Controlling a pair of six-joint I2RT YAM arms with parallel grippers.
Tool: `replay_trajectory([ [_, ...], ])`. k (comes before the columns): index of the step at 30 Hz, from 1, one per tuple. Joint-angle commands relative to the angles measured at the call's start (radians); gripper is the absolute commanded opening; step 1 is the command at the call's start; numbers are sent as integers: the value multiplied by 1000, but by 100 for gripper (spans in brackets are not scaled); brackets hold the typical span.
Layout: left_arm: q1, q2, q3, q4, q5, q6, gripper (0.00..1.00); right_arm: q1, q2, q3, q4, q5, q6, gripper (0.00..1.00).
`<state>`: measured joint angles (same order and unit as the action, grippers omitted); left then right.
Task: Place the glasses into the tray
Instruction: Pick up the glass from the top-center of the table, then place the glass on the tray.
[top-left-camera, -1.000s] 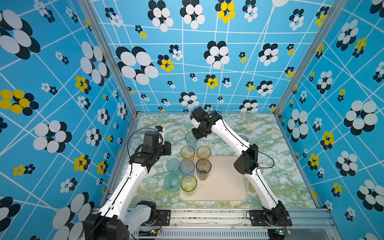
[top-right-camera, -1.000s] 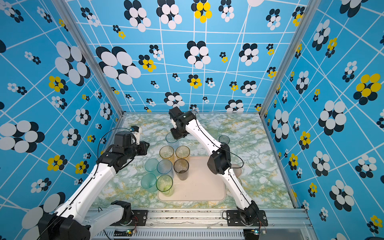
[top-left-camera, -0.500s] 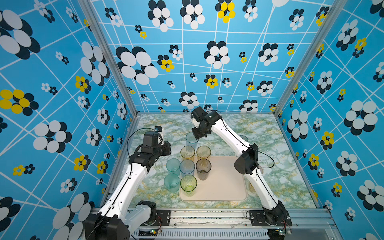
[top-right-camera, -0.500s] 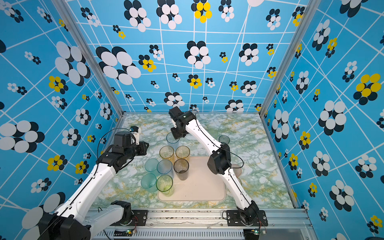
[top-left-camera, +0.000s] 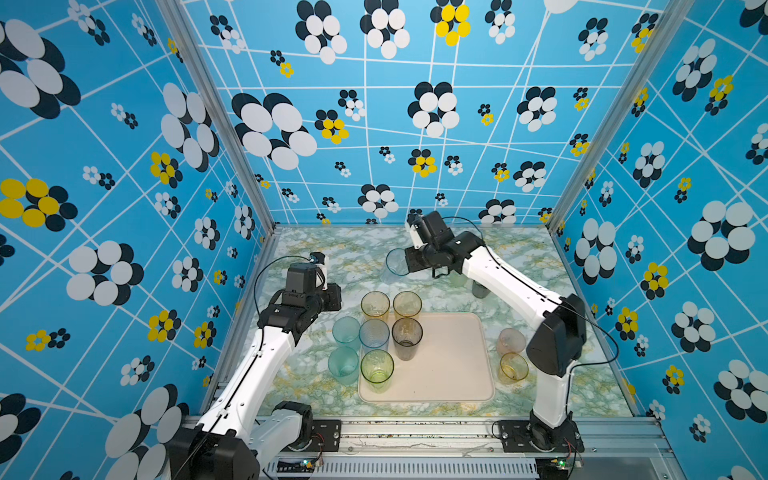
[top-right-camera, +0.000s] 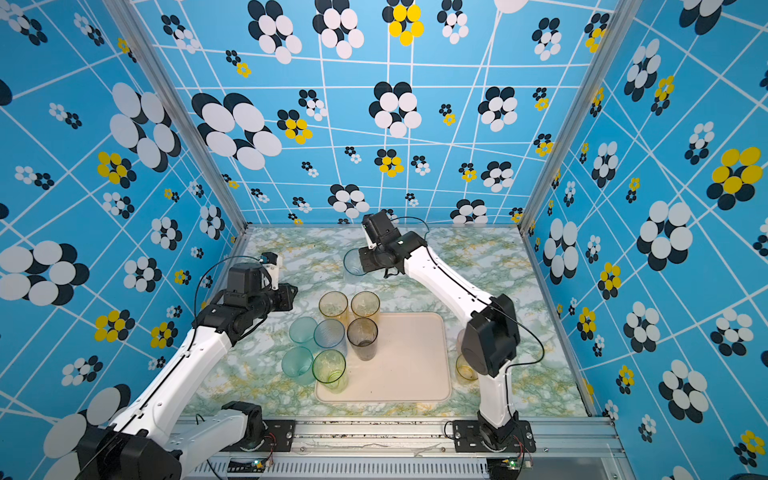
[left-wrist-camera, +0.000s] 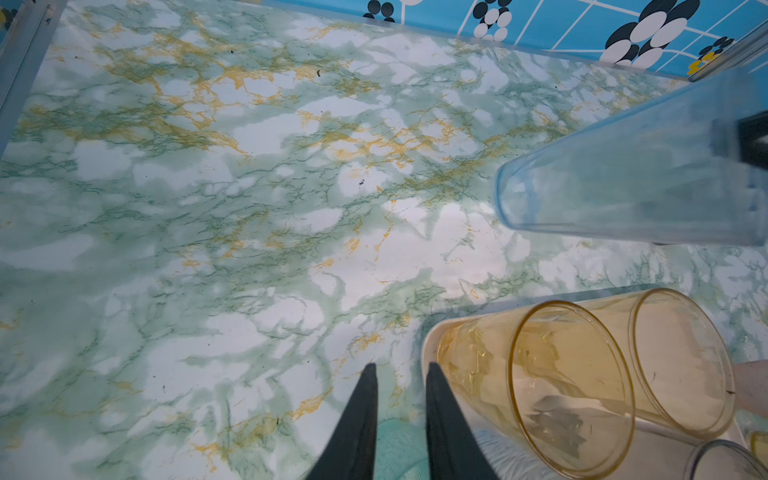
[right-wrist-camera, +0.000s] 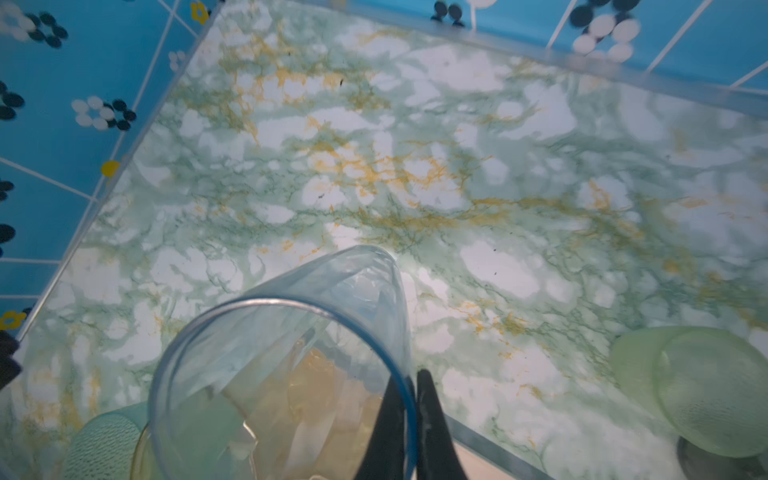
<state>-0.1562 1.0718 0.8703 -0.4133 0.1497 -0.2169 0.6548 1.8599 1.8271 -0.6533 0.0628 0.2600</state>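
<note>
The right claw (right-wrist-camera: 410, 374) pinches the rim of a blue tumbler (right-wrist-camera: 291, 291) beyond the tray (top-left-camera: 449, 365); the left claw (left-wrist-camera: 401, 368) hangs narrow, empty.

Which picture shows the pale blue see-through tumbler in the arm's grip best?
The right wrist view: the pale blue see-through tumbler is large there, its wall pinched in the right gripper. The left wrist view shows its side; both top views show only its mouth beside the gripper.

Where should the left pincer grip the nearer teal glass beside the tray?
Probably pinch the rim wall from above, straddling it, on the side away from the tray. The nearer teal glass stands upright, mouth open; the yellow-green glass stands close on its tray side.
</note>
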Motion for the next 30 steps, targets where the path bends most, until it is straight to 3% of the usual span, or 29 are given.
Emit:
replay_trajectory([
  [1,10,-6,-11,-5,-6,16,23,-33,-170,-91,107,84,-7,3],
  [7,8,-7,13,-23,-11,14,23,-56,-399,-167,-161,242,-86,5],
  [11,8,-12,46,-52,-19,16,22,-56,-492,-203,-406,233,-70,5],
  [15,5,-12,92,-94,-30,19,22,-30,-560,-328,-531,187,-31,2],
  [21,-61,-25,124,-155,-101,13,22,87,-631,-500,-547,138,64,1],
  [30,-77,-32,102,-189,-115,-10,23,302,-574,-558,-451,76,140,1],
])
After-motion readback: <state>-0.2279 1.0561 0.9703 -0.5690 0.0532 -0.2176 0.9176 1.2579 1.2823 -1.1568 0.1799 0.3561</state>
